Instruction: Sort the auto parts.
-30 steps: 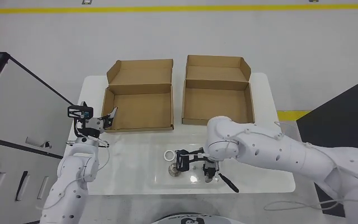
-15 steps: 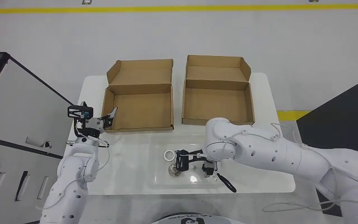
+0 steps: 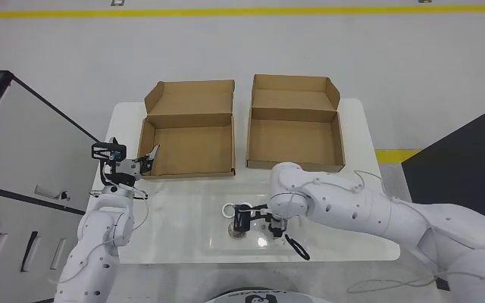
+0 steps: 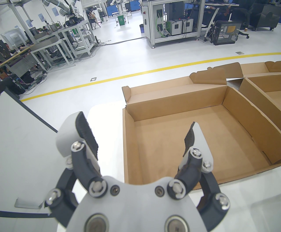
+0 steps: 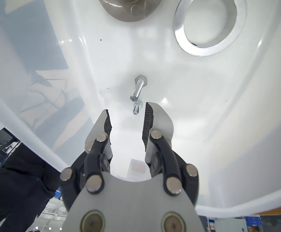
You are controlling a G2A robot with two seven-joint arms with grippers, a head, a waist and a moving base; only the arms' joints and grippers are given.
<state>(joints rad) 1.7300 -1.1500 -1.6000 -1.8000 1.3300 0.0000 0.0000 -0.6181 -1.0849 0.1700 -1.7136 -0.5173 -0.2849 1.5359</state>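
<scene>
A white glossy tray [image 5: 219,109] holds the parts: a steel bolt [image 5: 138,87], a silver ring [image 5: 206,26] and a metal flange [image 5: 131,8]. My right gripper [image 5: 128,111] hangs open low over the tray, its fingertips just short of the bolt's threaded end, with a short threaded bit between them. From above, the right gripper [image 3: 246,221] sits to the right of the ring [image 3: 228,210] and the flange [image 3: 237,232]. My left gripper [image 4: 138,123] is open and empty, held above the near left corner of the left cardboard box [image 4: 197,136].
Two open cardboard boxes, the left box [image 3: 189,148] and the right box [image 3: 295,140], stand side by side at the back of the white table [image 3: 174,220]. The tray [image 3: 220,244] lies along the front edge. The right arm spans the tray's right half.
The right arm has shifted a little to the left over the tray, and its gripper has moved slightly left with it. The left arm has stayed still.
</scene>
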